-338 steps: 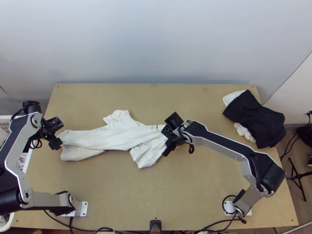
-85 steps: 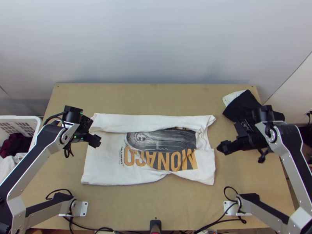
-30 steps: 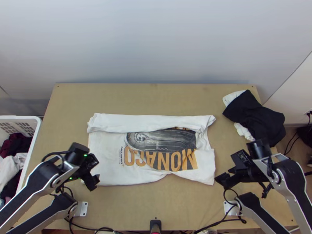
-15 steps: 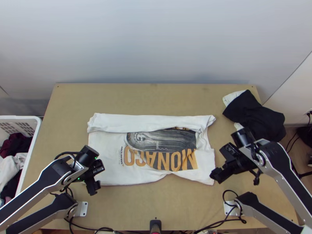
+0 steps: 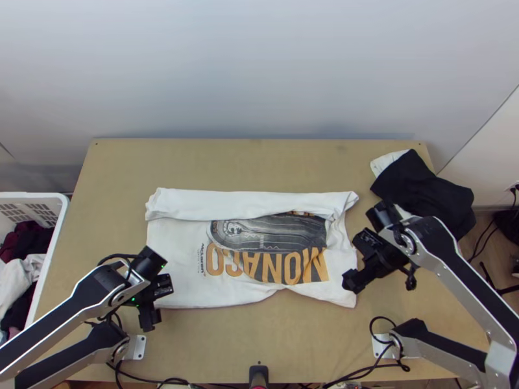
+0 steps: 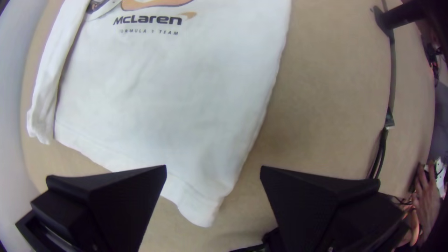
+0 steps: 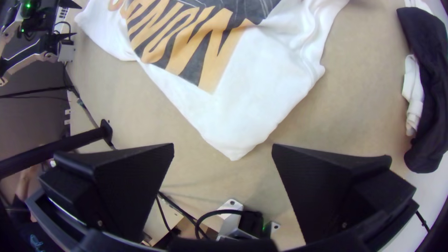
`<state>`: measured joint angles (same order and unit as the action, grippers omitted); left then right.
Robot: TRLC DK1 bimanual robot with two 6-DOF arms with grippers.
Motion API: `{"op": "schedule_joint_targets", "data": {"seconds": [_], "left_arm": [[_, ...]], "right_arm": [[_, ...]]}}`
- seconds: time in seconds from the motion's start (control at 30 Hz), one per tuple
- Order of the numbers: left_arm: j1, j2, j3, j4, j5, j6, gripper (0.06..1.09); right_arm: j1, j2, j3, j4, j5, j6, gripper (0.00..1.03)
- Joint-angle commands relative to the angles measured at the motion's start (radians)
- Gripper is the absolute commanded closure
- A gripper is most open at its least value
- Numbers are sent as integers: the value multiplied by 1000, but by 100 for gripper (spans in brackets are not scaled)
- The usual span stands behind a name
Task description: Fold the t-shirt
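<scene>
Your left gripper [image 5: 150, 319] stands wide open with nothing in its grasp, at the near left corner of the t-shirt [image 5: 178, 266]; in its wrist view, a hemmed corner shows between the two parted fingers. Your right gripper [image 5: 352, 281] is spread wide and empty as well, at the near right corner, and its wrist view shows you that corner's tip pointing into the gap. Between the two you have the white t-shirt across the middle of the table [image 5: 253, 343], print side up and mostly spread, with a long strip along its far side turned over onto the body, covering part of the dark and orange print [image 5: 279, 243]. Farther out, you have a pile of black and white cloth [image 5: 422, 191] at the table's far right, and off the left edge a white basket [image 5: 57, 230] holding dark and pale clothes [image 5: 23, 272].
</scene>
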<state>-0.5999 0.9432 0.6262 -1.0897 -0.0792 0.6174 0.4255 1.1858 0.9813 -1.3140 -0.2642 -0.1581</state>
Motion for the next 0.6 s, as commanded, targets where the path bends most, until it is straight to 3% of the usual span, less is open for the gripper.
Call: {"op": "schedule_joint_targets", "data": {"seconds": [0.0, 0.57], "left_arm": [[31, 32, -37, 47, 1, 54, 11], [92, 35, -71, 91, -1, 96, 11]], "right_arm": [[-2, 95, -9, 36, 59, -14, 6], [-5, 202, -53, 157, 95, -3, 8]]}}
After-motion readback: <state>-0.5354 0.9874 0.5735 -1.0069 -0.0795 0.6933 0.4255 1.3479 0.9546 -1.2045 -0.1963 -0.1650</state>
